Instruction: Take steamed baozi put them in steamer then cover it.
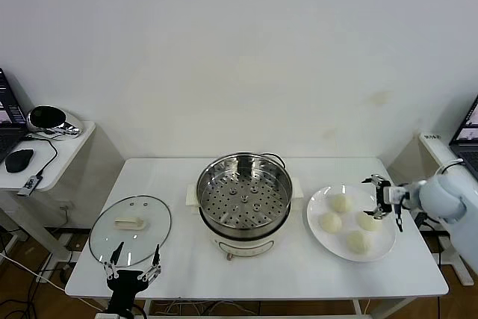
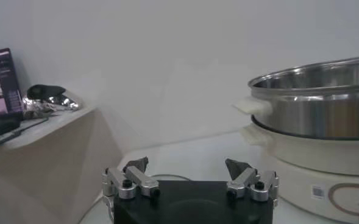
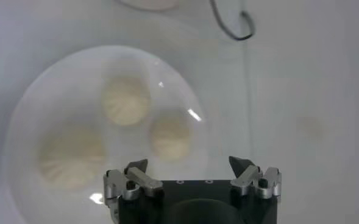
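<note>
Right gripper (image 1: 383, 198) released, hovers over plate (image 1: 323, 231) edge; four baozi (image 1: 369, 221) on plate, right of steamer (image 1: 244, 199). You centre jaws over nearest bun, descend, squeeze softly. Left gripper (image 1: 133, 265) released, idle near cover (image 1: 130, 228).

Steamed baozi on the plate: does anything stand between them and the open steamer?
Nothing visible does. The four baozi lie on the plate, beside the steamer, whose tray is uncovered; the cover lies on its other side. The open right gripper hovers over the plate.
</note>
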